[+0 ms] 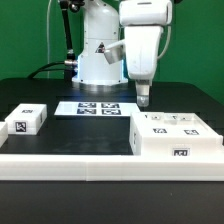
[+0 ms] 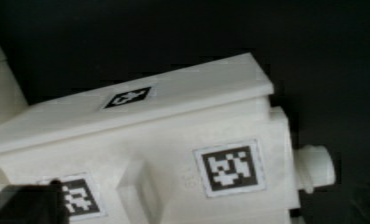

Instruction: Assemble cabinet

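Note:
The cabinet (image 1: pixel 176 136) is a large white box with several tags on top and one on its front, lying at the exterior view's right. My gripper (image 1: pixel 145 97) hangs just above its far-left top corner, apart from it and holding nothing. In the wrist view the cabinet (image 2: pixel 164 130) fills most of the picture close below, showing three tags and a small round white knob (image 2: pixel 315 166) on one side. My gripper (image 2: pixel 196 216) appears open, with dark fingertips at either lower edge of that view.
A small white tagged block (image 1: pixel 28 120) lies at the exterior view's left. The marker board (image 1: pixel 96 108) lies flat behind the middle. A long white rail (image 1: pixel 100 162) runs along the front of the black table. The robot base (image 1: pixel 100 60) stands at the back.

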